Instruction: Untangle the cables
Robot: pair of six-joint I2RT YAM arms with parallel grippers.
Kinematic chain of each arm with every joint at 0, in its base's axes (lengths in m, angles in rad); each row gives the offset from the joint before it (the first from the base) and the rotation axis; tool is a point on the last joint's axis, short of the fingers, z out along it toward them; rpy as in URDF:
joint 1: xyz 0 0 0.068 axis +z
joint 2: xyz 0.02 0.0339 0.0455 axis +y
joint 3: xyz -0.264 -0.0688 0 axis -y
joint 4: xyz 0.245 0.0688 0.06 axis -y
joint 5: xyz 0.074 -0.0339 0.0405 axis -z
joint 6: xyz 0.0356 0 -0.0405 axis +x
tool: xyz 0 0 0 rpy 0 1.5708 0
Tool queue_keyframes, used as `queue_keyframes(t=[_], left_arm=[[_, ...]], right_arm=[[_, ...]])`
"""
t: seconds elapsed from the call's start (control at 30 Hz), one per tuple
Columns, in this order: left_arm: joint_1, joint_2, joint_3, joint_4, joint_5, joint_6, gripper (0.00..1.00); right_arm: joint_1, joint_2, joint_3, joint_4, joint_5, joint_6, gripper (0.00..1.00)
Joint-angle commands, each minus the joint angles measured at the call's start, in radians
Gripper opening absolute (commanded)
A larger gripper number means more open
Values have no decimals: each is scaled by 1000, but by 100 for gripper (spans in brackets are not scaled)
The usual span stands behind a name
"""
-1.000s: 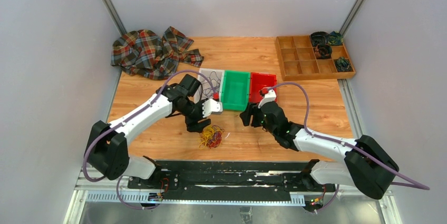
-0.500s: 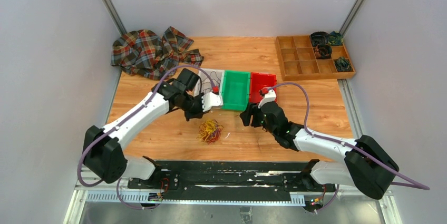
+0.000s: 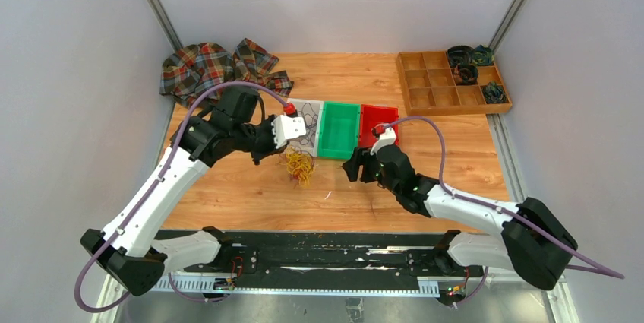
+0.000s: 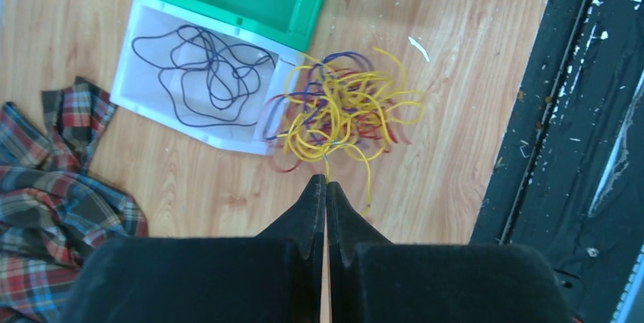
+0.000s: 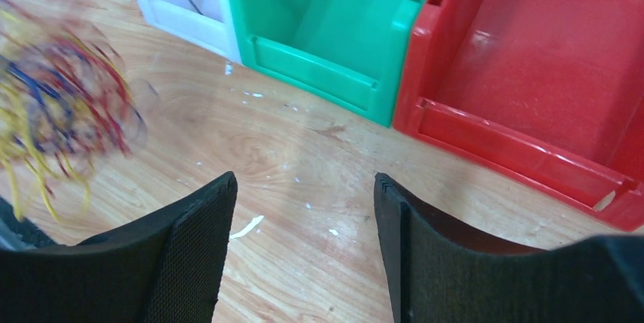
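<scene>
With the left hand (image 4: pixel 325 186) pinched shut on a yellow strand (image 4: pixel 327 165) and the cables (image 4: pixel 342 114) hanging tangled just beside the white bin (image 4: pixel 194 129), we advise bringing the wide-open right hand (image 5: pixel 304 182) across to grip one differently coloured loop, then parting slowly.

Two arms – left arm (image 3: pixel 156 194), right arm (image 3: pixel 465 205): white links, black joints, black bases. Lilac cable (image 3: pixel 418 118) along each. White wrist block (image 3: pixel 287 127) with red spot. Fingers (image 5: pixel 190 262) black – pads finely textured.
</scene>
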Motion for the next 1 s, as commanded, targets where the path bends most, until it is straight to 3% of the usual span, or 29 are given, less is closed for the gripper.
queue_keyframes(t=[0.0, 0.37, 0.97], left_arm=[[-6, 1, 5, -28, 13, -60, 0], [-6, -13, 24, -28, 97, -263, 0], [-6, -21, 117, -28, 216, -393, 0]], right_arm=[[65, -83, 88, -34, 6, -34, 68], [317, -64, 329, -44, 70, -200, 70], [337, 46, 404, 52, 54, -203, 70]])
